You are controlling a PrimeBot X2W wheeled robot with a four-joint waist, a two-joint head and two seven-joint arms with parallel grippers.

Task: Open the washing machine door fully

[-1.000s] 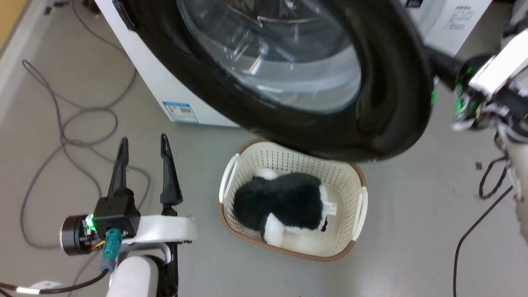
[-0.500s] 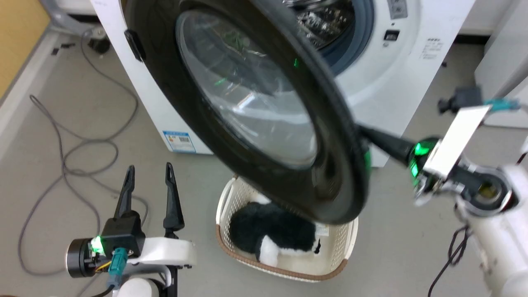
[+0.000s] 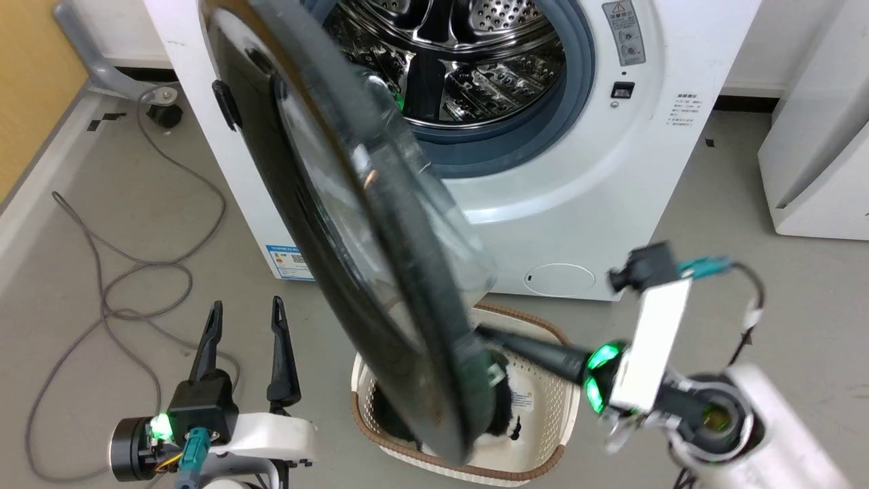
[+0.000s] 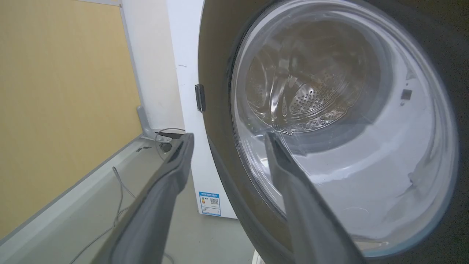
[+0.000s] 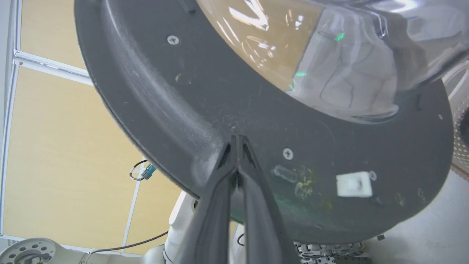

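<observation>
The washing machine (image 3: 611, 170) stands open, its steel drum (image 3: 461, 61) in plain sight. Hinged at the left, the glossy black washing machine door (image 3: 326, 204) stands out nearly edge-on toward me, its glass bowl facing right. My right gripper (image 3: 483, 333) is shut with nothing in it; its joined tips (image 5: 237, 138) press against the grey inner rim of the door (image 5: 183, 91). Low at the left, my left gripper (image 3: 244, 312) stands open and apart from the door. Between its spread fingers (image 4: 229, 136) I see the door's outer face (image 4: 329, 110).
A cream laundry basket (image 3: 543, 421) with a black-and-white plush toy (image 3: 506, 407) sits on the floor under the door's lower edge. Grey cables (image 3: 102, 292) loop on the floor at left. A white appliance (image 3: 821, 136) stands at right, a yellow wall (image 3: 27, 81) at left.
The door has swung further out to the left, from covering the drum to nearly edge-on. My right gripper followed it left. The camera has shifted too. The left gripper stays open.
</observation>
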